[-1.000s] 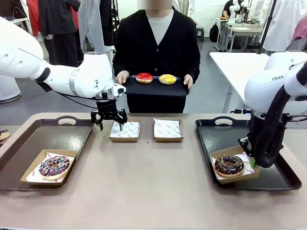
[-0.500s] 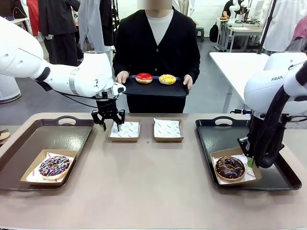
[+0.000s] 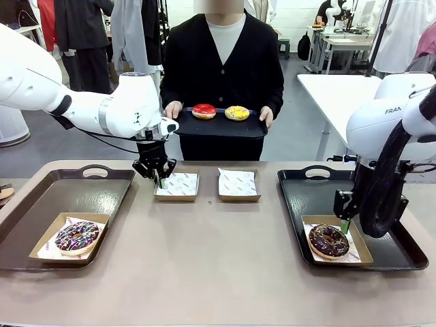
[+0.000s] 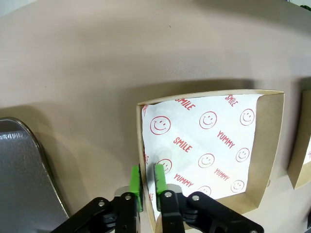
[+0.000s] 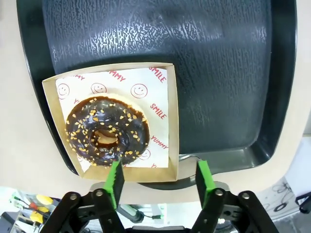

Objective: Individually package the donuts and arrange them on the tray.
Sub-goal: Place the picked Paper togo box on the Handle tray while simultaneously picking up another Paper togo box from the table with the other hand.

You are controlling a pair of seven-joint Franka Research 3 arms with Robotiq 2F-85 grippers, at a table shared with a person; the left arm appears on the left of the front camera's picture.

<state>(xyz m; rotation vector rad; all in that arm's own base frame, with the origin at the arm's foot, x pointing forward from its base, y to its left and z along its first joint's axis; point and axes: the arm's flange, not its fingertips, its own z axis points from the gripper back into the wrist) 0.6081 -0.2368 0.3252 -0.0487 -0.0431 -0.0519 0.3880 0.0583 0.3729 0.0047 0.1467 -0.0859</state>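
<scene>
left gripper now clamps the wall of the empty box as right gripper lets go, jaws wide, leaving the chocolate donut boxed on the right tray.

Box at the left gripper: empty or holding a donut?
Empty: the cardboard box holds just smiley-print liner paper; the left gripper pinches its side wall.

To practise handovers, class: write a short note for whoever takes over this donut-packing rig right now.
Left hand: shut on the wall of one empty box at mid-table.
Right hand: open above the boxed chocolate donut on the right tray.
Sprinkled donut: boxed on the left tray.
Red-glazed donut and yellow-glazed donut: unboxed on the person's tray.
Done: two boxed and trayed.
Left: box and tray the other two; a second empty box waits.
</scene>
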